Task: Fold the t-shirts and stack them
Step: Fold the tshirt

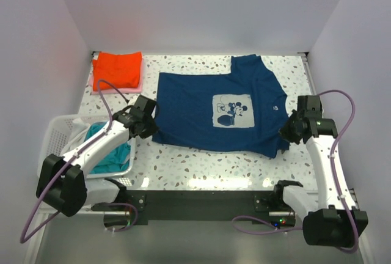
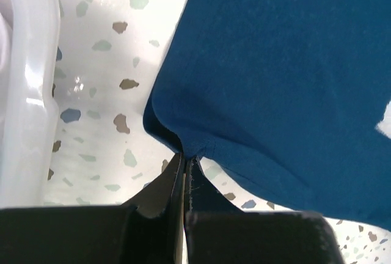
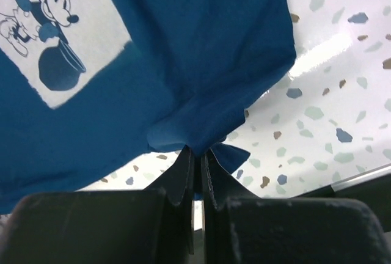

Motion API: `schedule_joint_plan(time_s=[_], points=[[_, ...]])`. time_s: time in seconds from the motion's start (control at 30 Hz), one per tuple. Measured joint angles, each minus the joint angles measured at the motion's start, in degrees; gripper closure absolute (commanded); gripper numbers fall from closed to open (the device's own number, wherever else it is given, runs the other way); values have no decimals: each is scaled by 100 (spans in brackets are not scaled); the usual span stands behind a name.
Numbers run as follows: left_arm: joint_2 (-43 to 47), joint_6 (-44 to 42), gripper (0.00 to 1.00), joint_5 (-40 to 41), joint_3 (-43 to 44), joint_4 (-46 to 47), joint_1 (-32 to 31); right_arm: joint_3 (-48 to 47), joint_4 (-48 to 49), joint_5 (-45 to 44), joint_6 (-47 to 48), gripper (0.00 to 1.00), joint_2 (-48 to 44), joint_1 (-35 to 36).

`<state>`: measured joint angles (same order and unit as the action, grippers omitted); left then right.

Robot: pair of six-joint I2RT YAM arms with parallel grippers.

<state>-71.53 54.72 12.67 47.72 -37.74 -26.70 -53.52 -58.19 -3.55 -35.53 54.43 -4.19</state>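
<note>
While the left claw (image 2: pixel 184 163) and right claw (image 3: pixel 197 154) each pinch tight on a near corner of the navy shirt (image 1: pixel 208 108), spread flat mid-frame on the tabletop (image 1: pixel 201 166), that thin bite could slip if they lift unevenly, ruining the fold.

Pinched in right gripper (image 3: pixel 197 155) at bottom centre: bunched navy t-shirt (image 3: pixel 208 44) edge; cartoon print (image 3: pixel 91 29) upper left, speckled table (image 3: pixel 333 114) right.

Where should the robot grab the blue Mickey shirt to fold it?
By its near hem corner and near shoulder, from the robot's side. The navy t-shirt lies flat, so only edges give cloth to pinch; the left gripper and right gripper are shut there.
</note>
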Motion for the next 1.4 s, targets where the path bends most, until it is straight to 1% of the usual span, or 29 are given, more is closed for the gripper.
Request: schedule_joint_plan(time_s=[0.53, 0.93, 1.23, 1.4], points=[[-1056, -470, 100, -66, 675, 315, 603, -732, 1064, -35, -4, 100, 1473, -4], [-1690, -789, 100, -109, 1137, 553, 785, -1078, 1875, 55, -203, 100, 2433, -55], [-2284, -892, 100, -122, 1620, 717, 907, -1552, 2352, 184, -372, 100, 3530, -87], [-2566, -894, 100, -125, 1805, 789, 997, -1832, 2463, 225, -400, 100, 3980, -114]])
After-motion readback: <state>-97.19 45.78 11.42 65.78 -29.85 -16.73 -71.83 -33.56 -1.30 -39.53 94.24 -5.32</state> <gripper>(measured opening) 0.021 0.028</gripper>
